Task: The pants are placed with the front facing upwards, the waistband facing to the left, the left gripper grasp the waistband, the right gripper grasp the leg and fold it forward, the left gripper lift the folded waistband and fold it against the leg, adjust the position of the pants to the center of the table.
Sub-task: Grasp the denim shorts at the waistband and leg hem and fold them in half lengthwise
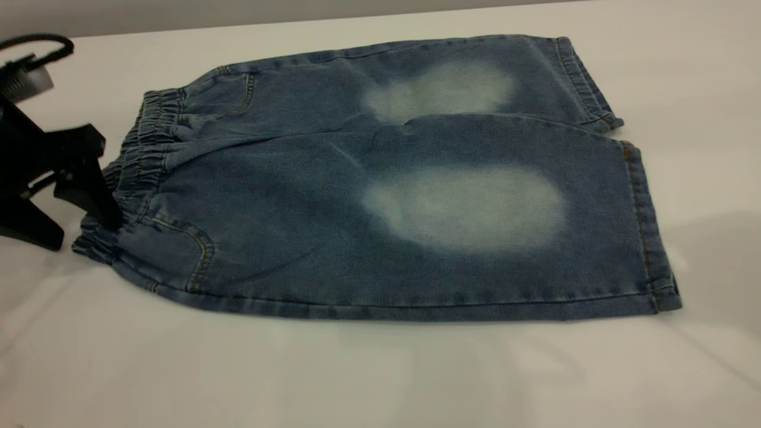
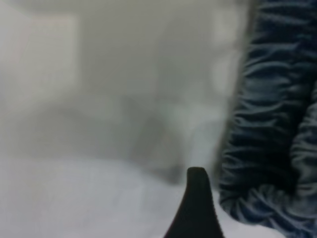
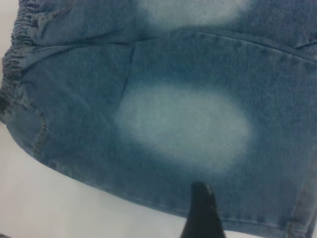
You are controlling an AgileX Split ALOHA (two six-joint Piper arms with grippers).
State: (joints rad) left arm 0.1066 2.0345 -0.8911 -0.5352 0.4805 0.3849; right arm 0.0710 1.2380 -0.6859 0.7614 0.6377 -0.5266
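So far nothing is folded: the pants point(image 1: 380, 178) lie flat and spread out on the desk point(image 1: 380, 380), front up, both legs side by side and the waistband point(image 1: 140, 160) toward the left arm's side. That first condition of the task looks met. The left hand point(image 1: 71, 196) is at the near end of the waistband, one dark finger point(image 1: 98, 199) touching the gathered elastic; its fingers stand apart, and I judge it is only about to take hold. The right hand point(image 3: 200, 213) hangs above the near leg's lower edge, only one fingertip in view, so whether it is apart or together I cannot tell. Both grasps, the lengthwise fold, the waistband-to-leg fold and the centring all appear to remain.
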